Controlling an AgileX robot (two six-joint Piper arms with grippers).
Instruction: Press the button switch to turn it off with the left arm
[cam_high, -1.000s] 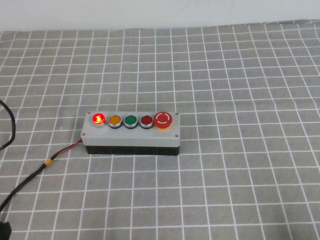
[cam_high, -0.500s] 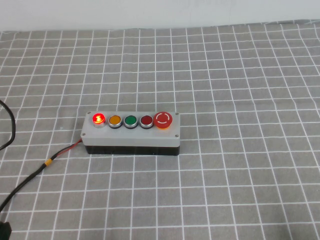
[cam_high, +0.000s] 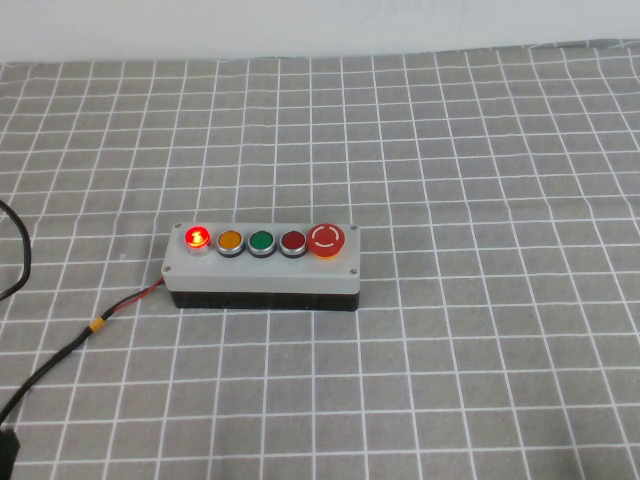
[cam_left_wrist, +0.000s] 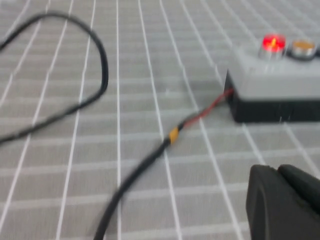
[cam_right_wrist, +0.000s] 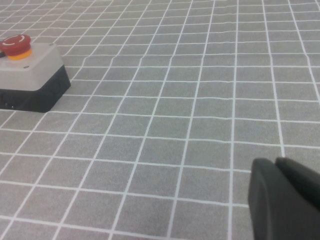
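Nothing's changed: the button switch stays lit ahead of your left tool, its grip I cannot tell, like the right tool.

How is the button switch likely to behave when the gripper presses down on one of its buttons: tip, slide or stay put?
The button switch is low, oblong and flat-based, so it probably won't tip. On the gridded cloth it might slide slightly if pushed sideways. Its lead looks slack and floppy. The left gripper and right gripper sit apart from it.
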